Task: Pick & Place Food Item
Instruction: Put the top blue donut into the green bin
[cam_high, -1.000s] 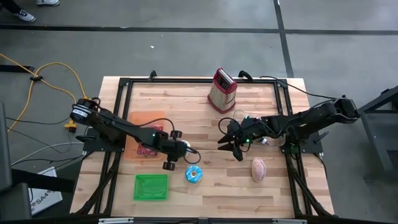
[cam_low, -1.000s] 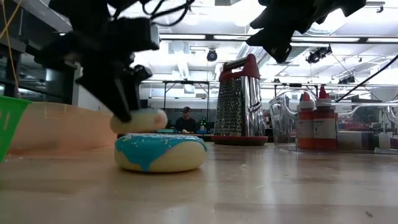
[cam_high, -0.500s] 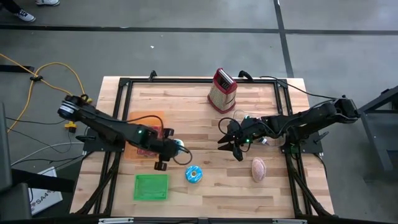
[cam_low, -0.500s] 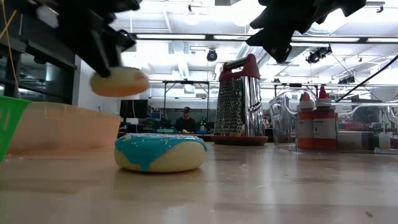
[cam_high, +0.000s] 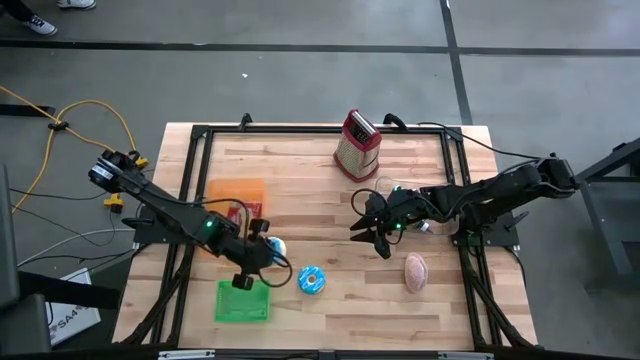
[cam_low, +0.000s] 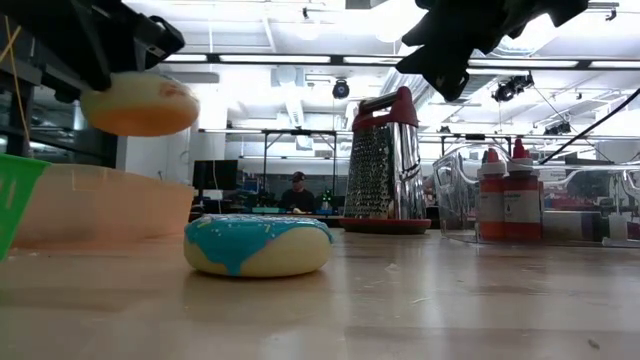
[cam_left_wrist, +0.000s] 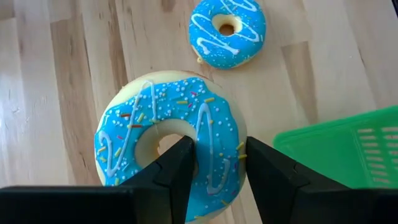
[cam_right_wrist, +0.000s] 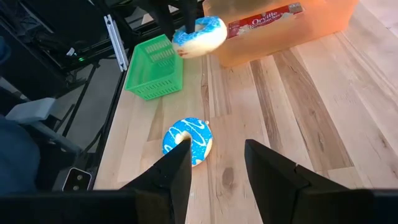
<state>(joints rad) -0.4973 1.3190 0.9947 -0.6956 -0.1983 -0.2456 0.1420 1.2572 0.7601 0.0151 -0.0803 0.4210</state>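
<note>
two doughnuts with blue icing are on hand. held doughnut (cam_left_wrist: 168, 140): pale dough ring, bright blue icing with white zigzag lines and coloured sprinkles; one dark finger of the left gripper (cam_left_wrist: 214, 163) passes through its hole and the other presses on its outer rim, so the jaws are clamped on it. it hangs clear of the bench, above the front left part, just beside the green basket (cam_high: 243, 301) and in front of the orange bin (cam_high: 232, 196). in the low view its plain underside (cam_low: 139, 108) shows, raised above the other ring.

second doughnut (cam_high: 311, 280): same blue icing with white squiggles, lying flat on the bench (cam_high: 320, 170) near the front edge, a little right of the basket, untouched.

right gripper (cam_high: 372, 232): hovers over the middle of the bench, fingers parted and empty, with the second doughnut (cam_right_wrist: 188, 140) below and ahead of it.

other items: metal box grater (cam_high: 358, 145) with a red handle, upright near the back edge; pinkish oval food item (cam_high: 415, 270) near the front right; clear tub with red-capped bottles (cam_low: 505, 195) on the right side; boxed item (cam_right_wrist: 267, 22) inside the orange bin.
</note>
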